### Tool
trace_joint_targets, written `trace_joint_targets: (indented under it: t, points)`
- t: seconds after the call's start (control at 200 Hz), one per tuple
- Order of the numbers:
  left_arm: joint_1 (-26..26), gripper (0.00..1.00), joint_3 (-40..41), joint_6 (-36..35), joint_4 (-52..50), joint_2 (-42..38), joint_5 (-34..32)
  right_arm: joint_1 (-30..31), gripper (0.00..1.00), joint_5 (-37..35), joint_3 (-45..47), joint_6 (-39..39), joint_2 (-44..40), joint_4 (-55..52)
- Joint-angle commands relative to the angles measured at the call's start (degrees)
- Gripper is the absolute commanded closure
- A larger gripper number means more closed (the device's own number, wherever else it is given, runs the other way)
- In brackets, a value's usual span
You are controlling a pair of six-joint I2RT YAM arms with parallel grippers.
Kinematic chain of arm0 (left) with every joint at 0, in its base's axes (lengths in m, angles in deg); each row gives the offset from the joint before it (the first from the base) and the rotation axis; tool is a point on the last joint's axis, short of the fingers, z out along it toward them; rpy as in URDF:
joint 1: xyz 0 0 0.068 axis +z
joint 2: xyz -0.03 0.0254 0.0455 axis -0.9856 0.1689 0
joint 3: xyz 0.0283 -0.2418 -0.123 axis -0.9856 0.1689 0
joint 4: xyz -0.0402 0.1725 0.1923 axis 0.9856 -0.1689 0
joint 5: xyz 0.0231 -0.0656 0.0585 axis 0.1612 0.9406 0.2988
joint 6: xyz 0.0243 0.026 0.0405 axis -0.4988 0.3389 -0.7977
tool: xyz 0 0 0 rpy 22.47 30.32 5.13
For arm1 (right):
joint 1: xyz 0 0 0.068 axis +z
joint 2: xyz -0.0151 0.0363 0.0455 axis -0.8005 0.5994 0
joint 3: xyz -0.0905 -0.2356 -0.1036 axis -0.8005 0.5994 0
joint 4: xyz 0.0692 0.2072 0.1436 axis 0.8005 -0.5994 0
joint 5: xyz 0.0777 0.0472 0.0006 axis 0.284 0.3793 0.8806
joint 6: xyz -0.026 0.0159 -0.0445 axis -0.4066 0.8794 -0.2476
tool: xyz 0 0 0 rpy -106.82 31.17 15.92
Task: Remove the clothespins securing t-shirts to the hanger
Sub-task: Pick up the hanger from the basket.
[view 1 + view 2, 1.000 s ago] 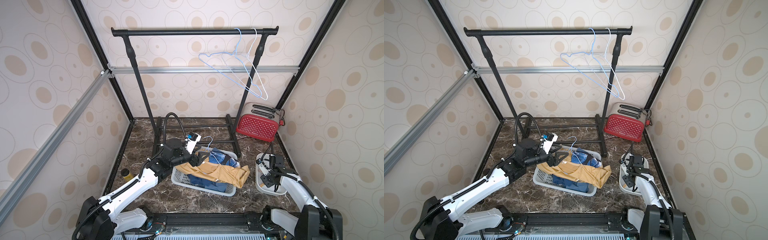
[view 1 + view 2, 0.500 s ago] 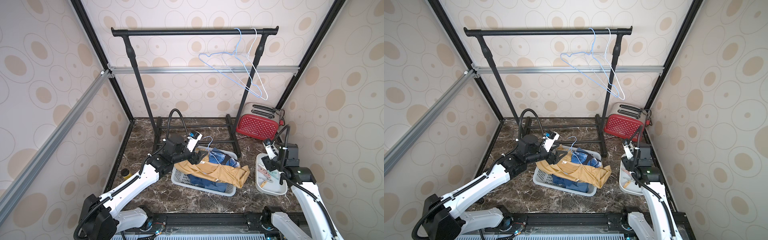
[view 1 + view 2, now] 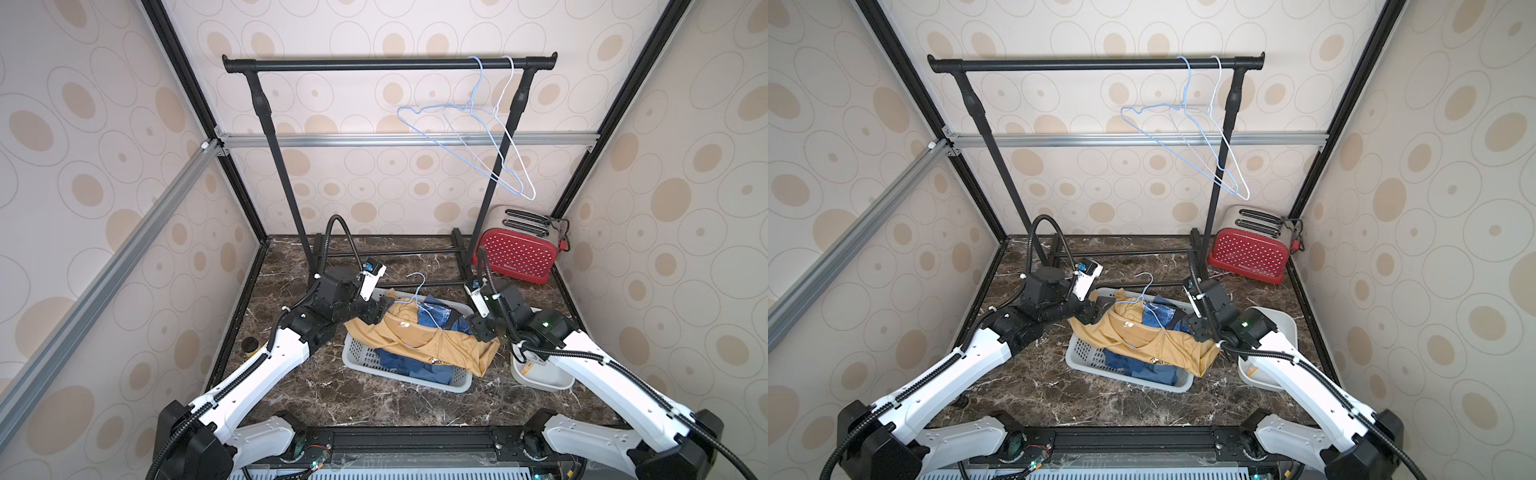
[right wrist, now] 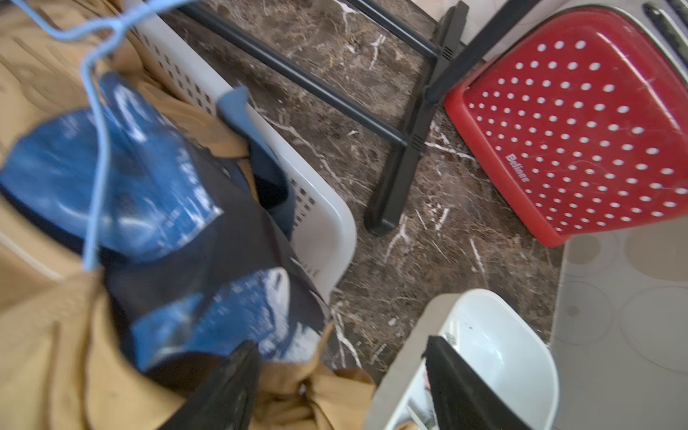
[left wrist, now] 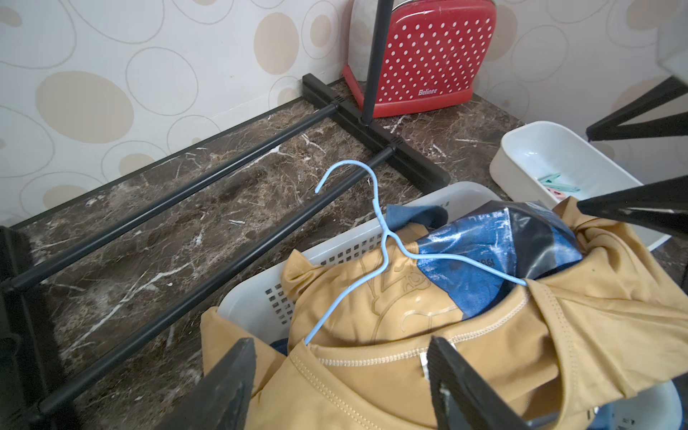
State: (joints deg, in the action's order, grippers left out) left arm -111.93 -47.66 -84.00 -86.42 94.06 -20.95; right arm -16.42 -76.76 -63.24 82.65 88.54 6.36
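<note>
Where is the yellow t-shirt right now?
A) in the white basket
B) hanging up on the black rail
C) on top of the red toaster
A: the mustard yellow t-shirt lies draped across the white laundry basket, on top of the blue t-shirts.

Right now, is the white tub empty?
Not empty: the white tub holds teal and pink clothespins, seen in the left wrist view.
</note>
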Motion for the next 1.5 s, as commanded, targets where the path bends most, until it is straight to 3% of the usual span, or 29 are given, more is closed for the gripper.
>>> trace_joint_targets:
  t: [0.0,0.22,0.601,0.786,1.067,1.492]
  points:
    - [0.39,0.26,-2.45,-0.49,-3.37,-1.68,-2.85,2.13,0.28,2.74,-3.8,8.1,2.89,-2.27]
    - [0.37,0.26,-1.36,0.61,-5.69,-3.24,-5.64,3.47,0.26,10.98,-6.09,12.73,5.72,5.99]
    - [0.45,0.26,-1.52,1.94,-8.87,-5.15,-7.72,3.15,0.14,22.54,-17.65,17.44,23.11,12.79]
    - [0.45,0.26,-0.77,2.09,-9.13,-5.91,-8.12,-1.04,0.13,28.61,-20.2,23.26,28.53,13.85]
    - [0.44,0.25,-0.72,1.4,-9.14,-5.26,-8.47,-3.09,0.13,41.66,-20.3,23.93,34.65,21.36]
    - [0.66,0.24,-0.58,0.62,-9.38,-6.02,-10.24,-2.37,0.21,48.94,-16.61,19.5,28.32,28.01]
